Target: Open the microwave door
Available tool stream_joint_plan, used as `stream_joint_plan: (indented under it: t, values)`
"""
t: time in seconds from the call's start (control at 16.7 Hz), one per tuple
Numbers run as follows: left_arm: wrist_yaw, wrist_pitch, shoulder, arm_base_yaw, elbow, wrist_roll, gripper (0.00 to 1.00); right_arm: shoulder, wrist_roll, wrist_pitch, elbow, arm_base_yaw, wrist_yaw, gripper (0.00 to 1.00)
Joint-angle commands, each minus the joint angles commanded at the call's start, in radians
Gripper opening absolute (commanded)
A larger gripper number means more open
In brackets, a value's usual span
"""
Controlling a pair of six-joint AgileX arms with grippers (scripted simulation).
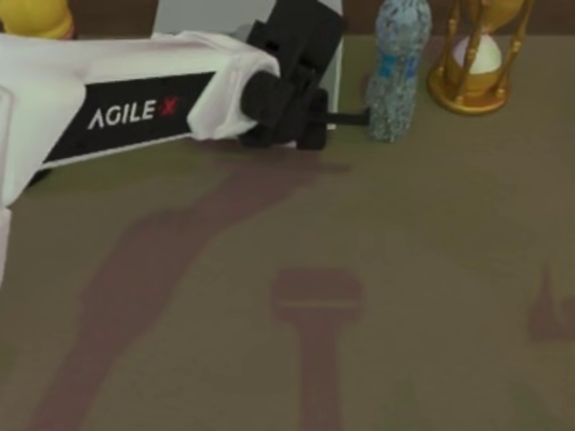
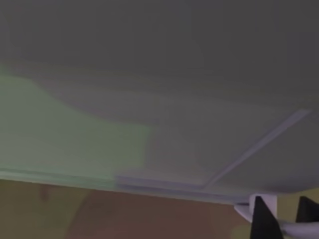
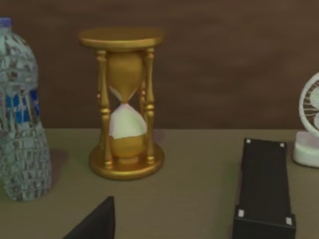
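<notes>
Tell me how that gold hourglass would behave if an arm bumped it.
The hourglass stands tall on a small round base, so it probably tips easily. Its rounded end plates suggest it would roll afterwards. The bulbs look like glass, likely fragile.

directional light, distinct shadows

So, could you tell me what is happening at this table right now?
The left arm reaches across the back of the table, its left gripper at the microwave, beside a speckled bottle. In the left wrist view the fingertips sit at the white bar handle of the microwave door. How far the door is open cannot be told. A golden hourglass stands at the right. The right arm is not visible from above.
</notes>
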Motion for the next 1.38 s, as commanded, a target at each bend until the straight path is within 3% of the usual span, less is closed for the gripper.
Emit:
stream_joint_plan:
  t: [0.36, 1.38]
  values:
    - [0.028, 0.033, -0.038, 0.013, -0.054, 0.048, 0.0, 0.0, 0.0, 0.0, 0.0, 0.0, 0.0, 1.0]
    - [0.028, 0.033, -0.038, 0.013, -0.054, 0.048, 0.0, 0.0, 0.0, 0.0, 0.0, 0.0, 0.0, 1.0]
